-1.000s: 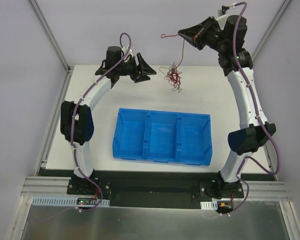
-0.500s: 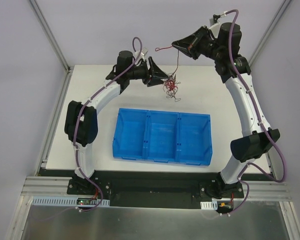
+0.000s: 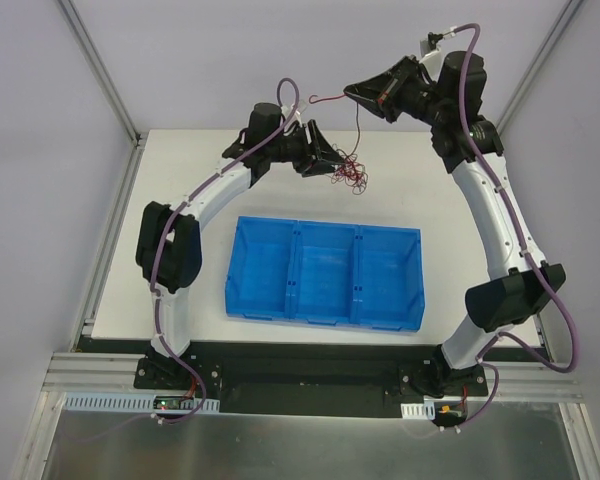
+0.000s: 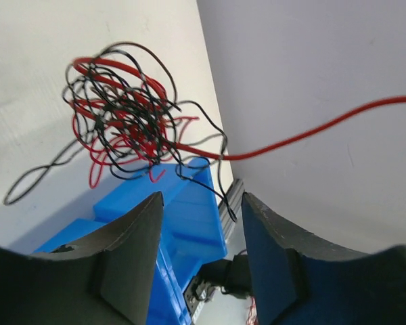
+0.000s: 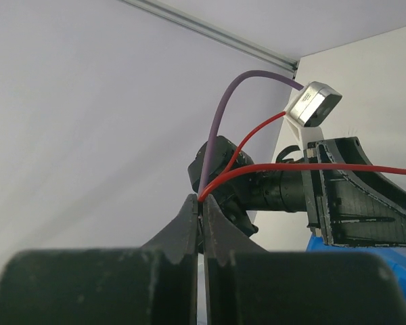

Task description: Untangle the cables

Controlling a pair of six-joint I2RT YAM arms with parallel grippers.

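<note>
Across the white tabletop (image 3: pixel 180 170), past the blue three-compartment plastic tray (image 3: pixel 242 270), the clump of hair-thin red and black cables (image 3: pixel 348 172) bunches just ahead of the left gripper (image 3: pixel 325 160) — half-open, empty — while the raised right gripper (image 3: pixel 352 92) pinches one red strand (image 5: pixel 291 168): probably light, limp, snag-prone, best gripped near a free end.

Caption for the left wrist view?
Left gripper open before a red-and-black cable tangle, one red strand stretching right, blue tray below.
</note>
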